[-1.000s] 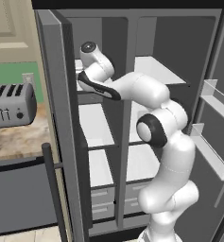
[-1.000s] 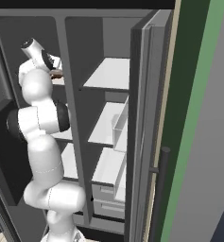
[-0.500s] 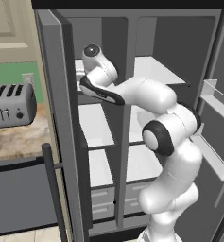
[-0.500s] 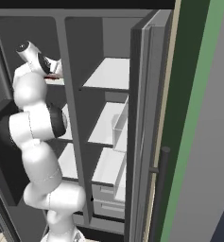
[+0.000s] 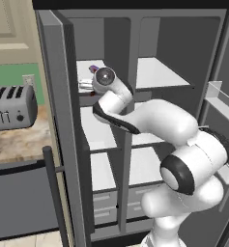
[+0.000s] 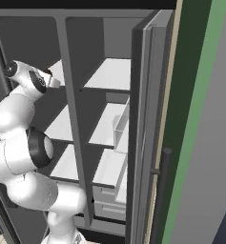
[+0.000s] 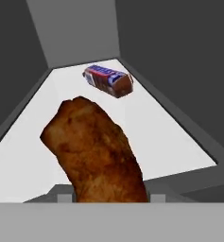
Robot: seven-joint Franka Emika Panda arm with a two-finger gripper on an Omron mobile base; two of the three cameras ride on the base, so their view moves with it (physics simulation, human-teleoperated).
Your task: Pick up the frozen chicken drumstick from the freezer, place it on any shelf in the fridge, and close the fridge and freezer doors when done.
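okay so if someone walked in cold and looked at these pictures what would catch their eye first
Probably the big brown chicken drumstick, looming right in front of the hand camera with the pincer shut on it at the bottom edge. Behind it a dark blue-and-red wrapped packet lies on the white freezer shelf. From the base, the white arm reaches into the open freezer.

From behind the arm's left and right we look forward into the open refrigerator (image 5: pixel 130 43), sharing its white shelves (image 6: pixel 112 74); from the hand we look close along the jaws at the drumstick (image 7: pixel 97 151) ahead.
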